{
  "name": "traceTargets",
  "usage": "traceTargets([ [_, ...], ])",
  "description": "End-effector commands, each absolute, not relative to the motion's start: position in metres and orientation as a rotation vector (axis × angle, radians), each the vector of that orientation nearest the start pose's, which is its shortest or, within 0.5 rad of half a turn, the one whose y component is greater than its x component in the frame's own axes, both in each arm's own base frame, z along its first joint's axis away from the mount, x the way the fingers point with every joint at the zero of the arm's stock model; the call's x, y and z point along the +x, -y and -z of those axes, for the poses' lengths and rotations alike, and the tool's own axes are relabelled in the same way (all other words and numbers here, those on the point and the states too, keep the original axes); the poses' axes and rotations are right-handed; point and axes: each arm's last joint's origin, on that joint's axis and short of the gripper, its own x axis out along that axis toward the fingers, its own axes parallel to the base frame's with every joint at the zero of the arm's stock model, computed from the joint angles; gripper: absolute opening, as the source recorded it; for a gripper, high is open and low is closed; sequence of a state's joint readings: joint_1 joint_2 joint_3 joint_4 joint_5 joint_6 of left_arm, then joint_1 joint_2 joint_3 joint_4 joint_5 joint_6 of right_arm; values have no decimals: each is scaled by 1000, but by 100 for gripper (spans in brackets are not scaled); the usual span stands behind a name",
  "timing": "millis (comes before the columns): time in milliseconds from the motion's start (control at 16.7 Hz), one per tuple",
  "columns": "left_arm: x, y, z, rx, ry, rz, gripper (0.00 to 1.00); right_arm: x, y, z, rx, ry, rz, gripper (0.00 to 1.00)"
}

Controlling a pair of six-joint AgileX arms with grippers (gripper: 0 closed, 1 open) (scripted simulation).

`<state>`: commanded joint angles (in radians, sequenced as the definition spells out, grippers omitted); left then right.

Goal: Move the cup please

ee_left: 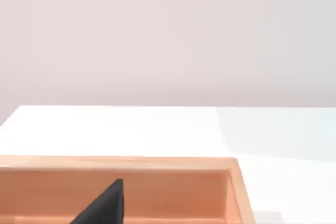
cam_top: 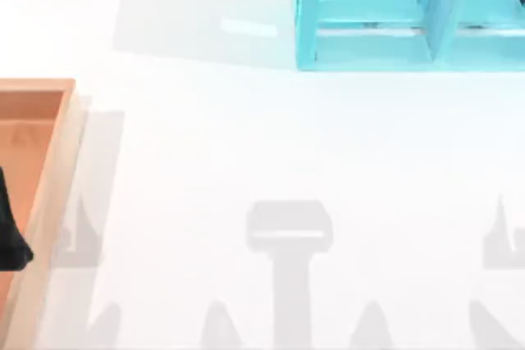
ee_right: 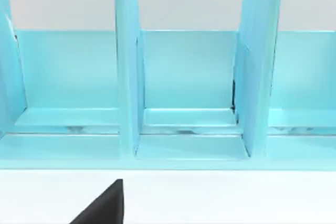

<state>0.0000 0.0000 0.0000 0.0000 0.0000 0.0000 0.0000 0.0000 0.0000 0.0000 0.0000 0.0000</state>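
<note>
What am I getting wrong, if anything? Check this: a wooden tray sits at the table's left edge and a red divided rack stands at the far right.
The colour is wrong. The divided rack at the far right is light blue, not red, as the top view shows. The wooden tray does sit at the table's left edge.

From above I see a plain white table top (cam_top: pixel 271 145) with soft grey shadows along its near edge. At its left edge sits a light orange-brown wooden tray (cam_top: pixel 45 194), paler along the rim and a warmer orange inside. At the far right corner stands a glossy turquoise shelf unit with upright dividers (cam_top: pixel 369 38), one flat colour, unpatterned. The wall (ee_left: pixel 168 35) behind is pale pinkish grey.
</note>
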Motion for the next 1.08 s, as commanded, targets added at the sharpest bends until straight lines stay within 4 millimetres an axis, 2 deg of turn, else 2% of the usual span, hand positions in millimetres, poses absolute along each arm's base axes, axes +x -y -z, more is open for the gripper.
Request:
traceTargets([
  [180, 106, 1, -160, 0, 0, 0, 100, 106, 2, -162, -3, -11, 4, 100],
  [300, 106, 1, -160, 0, 0, 0, 100, 106, 3, -171, -15, -63, 19, 100],
  [600, 106, 1, -160, 0, 0, 0, 100, 120, 10, -215, -62, -372, 66, 100],
  [840, 106, 1, -160, 0, 0, 0, 100, 159, 23, -241, -77, -785, 84, 100],
  [1080, 106, 1, -160, 0, 0, 0, 100, 207, 43, -250, -58, -1165, 70, 100],
])
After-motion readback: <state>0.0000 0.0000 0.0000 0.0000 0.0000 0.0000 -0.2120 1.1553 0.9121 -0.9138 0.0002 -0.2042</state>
